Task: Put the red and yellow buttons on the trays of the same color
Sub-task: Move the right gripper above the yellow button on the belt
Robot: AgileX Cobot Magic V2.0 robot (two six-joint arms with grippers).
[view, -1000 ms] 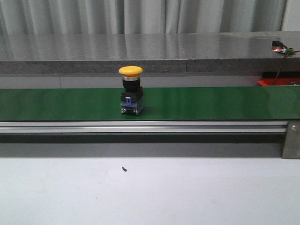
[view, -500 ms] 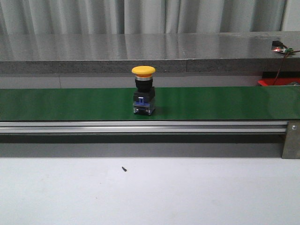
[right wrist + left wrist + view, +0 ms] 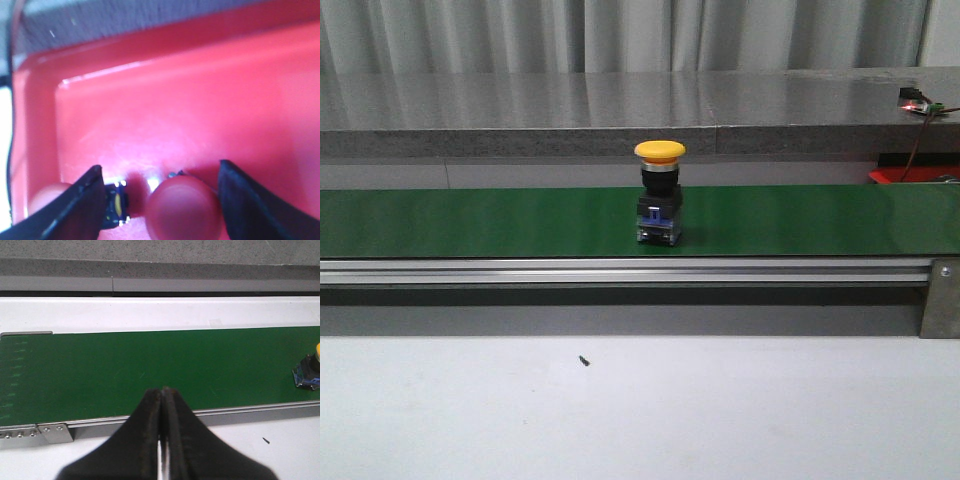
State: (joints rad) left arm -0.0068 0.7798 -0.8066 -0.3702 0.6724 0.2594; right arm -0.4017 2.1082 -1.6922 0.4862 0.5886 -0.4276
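Two buttons at least concern us at this moment: a yellow button (image 3: 659, 193) stands upright on the green belt (image 3: 470, 222), near the middle of its length in the front view, and a red button (image 3: 182, 210) lies in the red tray (image 3: 200, 95) under our right gripper (image 3: 160, 200). That gripper's fingers are spread apart on either side of the red button's cap, not touching it as far as we can tell, so we judge the red half done or just being finished; a second reddish cap (image 3: 47, 197) shows at the tray's near corner, beside the first, too blurred to name. Our left gripper (image 3: 162, 402) has its fingers pressed together and holds nothing; it hangs over the near edge of the belt, well apart from the yellow button, which shows only at the belt's far end in the left wrist view. No yellow tray appears anywhere, so the yellow placement is all yet to do.
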